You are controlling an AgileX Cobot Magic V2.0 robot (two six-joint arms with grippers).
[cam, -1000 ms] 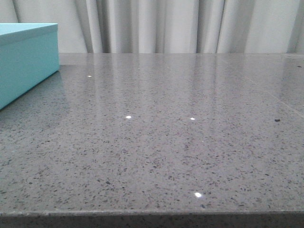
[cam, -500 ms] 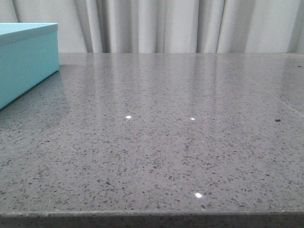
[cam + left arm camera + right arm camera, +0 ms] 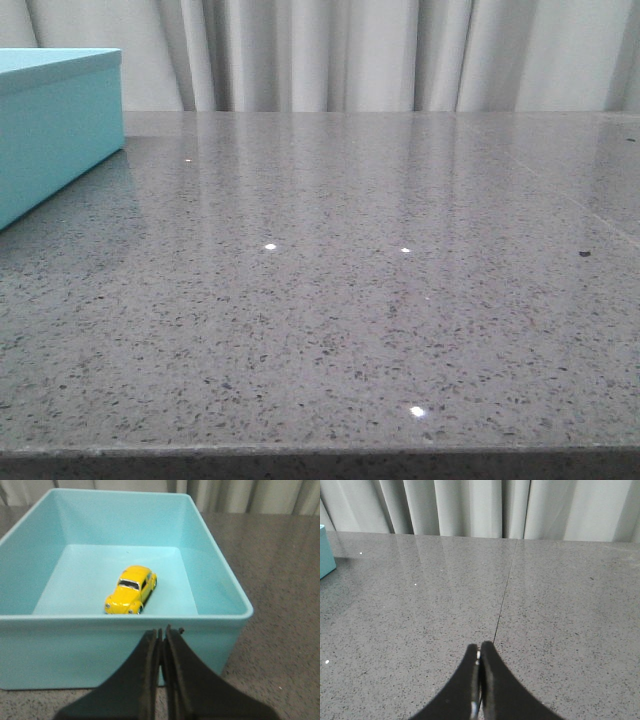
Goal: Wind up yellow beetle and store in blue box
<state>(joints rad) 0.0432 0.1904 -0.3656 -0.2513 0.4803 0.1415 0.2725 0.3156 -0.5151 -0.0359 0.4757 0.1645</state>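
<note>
The yellow beetle (image 3: 131, 589) stands on its wheels on the floor of the open blue box (image 3: 220, 612), near the box's near wall, in the left wrist view. The box has no lid on it there. My left gripper (image 3: 162, 631) is shut and empty, just outside the box's near wall. My right gripper (image 3: 479, 648) is shut and empty over bare grey stone table. In the front view only a corner of the blue box (image 3: 55, 125) shows at the far left; neither gripper nor the beetle shows there.
The grey speckled stone table (image 3: 350, 280) stretches to pale curtains (image 3: 400, 50) at the back. A thin seam (image 3: 506, 590) runs across the stone ahead of my right gripper. A sliver of the blue box (image 3: 326, 552) shows at the edge of the right wrist view.
</note>
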